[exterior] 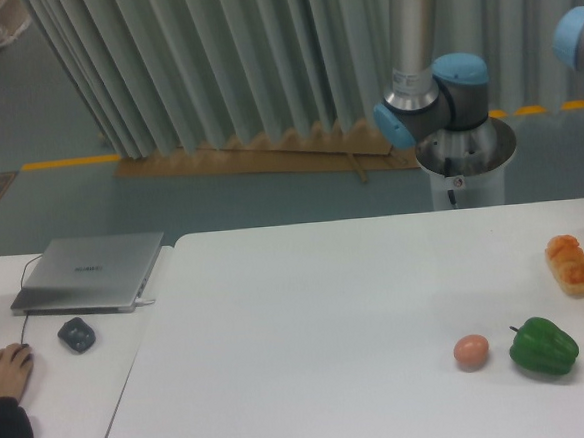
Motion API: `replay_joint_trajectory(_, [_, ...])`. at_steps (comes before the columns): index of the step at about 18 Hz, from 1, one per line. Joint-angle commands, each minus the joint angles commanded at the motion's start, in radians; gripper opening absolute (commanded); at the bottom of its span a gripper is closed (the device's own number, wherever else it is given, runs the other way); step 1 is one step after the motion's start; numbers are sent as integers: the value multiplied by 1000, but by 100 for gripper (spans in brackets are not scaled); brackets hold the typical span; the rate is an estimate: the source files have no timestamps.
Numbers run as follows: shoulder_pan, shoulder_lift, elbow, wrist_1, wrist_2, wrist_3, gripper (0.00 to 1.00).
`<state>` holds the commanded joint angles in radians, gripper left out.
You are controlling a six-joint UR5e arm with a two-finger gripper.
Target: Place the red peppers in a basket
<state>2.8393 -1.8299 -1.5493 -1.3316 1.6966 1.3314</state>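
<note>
The red pepper does not show in this view, and no basket shows either. On the white table [328, 307] lie a green bell pepper [544, 347] at the front right, a small pinkish egg-like ball [471, 351] just left of it, and an orange-yellow lumpy bread-like piece [571, 264] near the right edge. The arm's base and lower joints [434, 99] show behind the table's far edge, and part of its wrist shows at the right edge. The gripper is out of view.
A closed grey laptop [90, 273] and a dark mouse [77, 335] sit on a second table at the left. A person's hand [4, 371] rests at the left edge. A pleated curtain [211, 64] hangs behind.
</note>
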Motion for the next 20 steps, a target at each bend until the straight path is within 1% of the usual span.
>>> replay_joint_trajectory(1, [3, -9, 3, 14, 0, 0, 47])
replay_joint_trajectory(3, [6, -29, 32, 76, -6, 11, 47])
replay_joint_trajectory(4, [2, -54, 58, 104, -11, 9, 47])
replay_joint_trajectory(5, [-6, -90, 86, 138, -11, 9, 47])
replay_joint_trajectory(7, [-9, -107, 103, 178, -14, 8, 47])
replay_joint_trajectory(9, [-14, -117, 120, 187, -31, 6, 47])
replay_joint_trajectory(10, [-15, -129, 139, 189, -32, 2, 47])
replay_joint_trajectory(13, [-31, -130, 130, 189, -32, 6, 48])
replay_joint_trajectory(14, [-32, -130, 130, 189, -32, 6, 50])
replay_joint_trajectory(15, [-32, -130, 132, 190, -32, 8, 70])
replay_joint_trajectory(16, [-34, -130, 130, 190, -32, 8, 100])
replay_joint_trajectory(20, [-37, -134, 121, 190, -29, 9, 100])
